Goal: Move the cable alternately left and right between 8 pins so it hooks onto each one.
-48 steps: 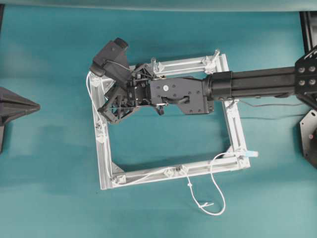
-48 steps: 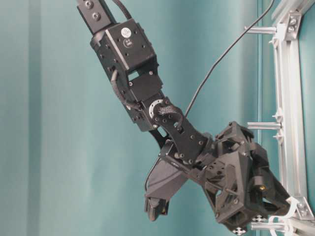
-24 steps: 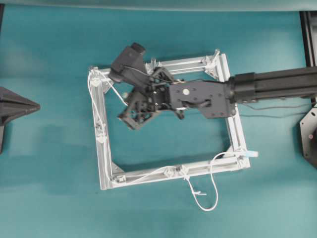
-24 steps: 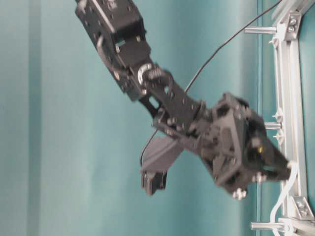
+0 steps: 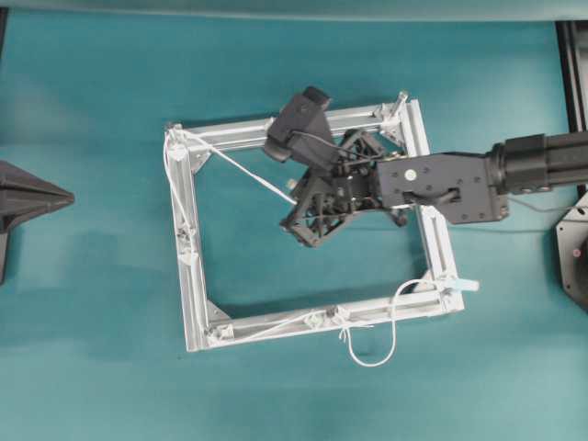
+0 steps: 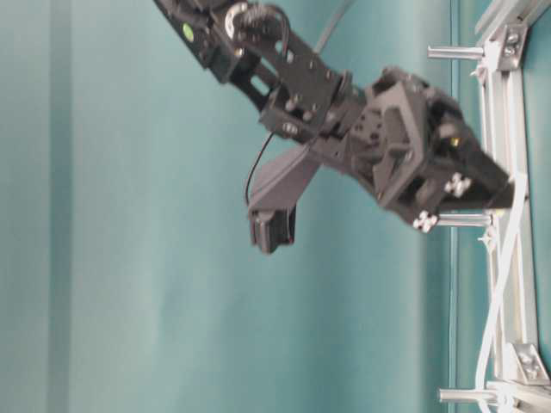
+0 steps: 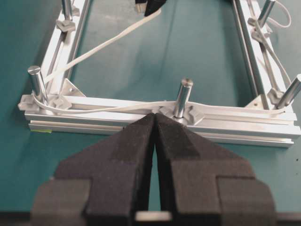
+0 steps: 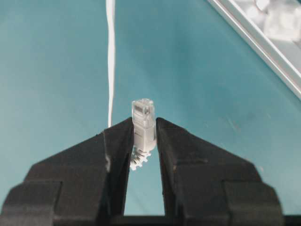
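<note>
Right gripper (image 8: 144,141) has its jaws pinched on the clear plug at one end of the cable (image 5: 241,168), hanging over the middle of the frame (image 5: 195,303). From there the cord runs tight to the far-left corner pin (image 7: 35,81), then along the left and near bars. Left gripper (image 7: 154,123) sits fully closed, holding nothing.

Overhead looks straight down on the frame (image 5: 432,234); table-level sideways; wrist views close.

The right arm (image 5: 441,184) was matte black, boxy, studded with small silver screws, with a thin black wire looping to a black camera (image 5: 296,124). Gripper fingers (image 8: 115,155) were black wedges.
</note>
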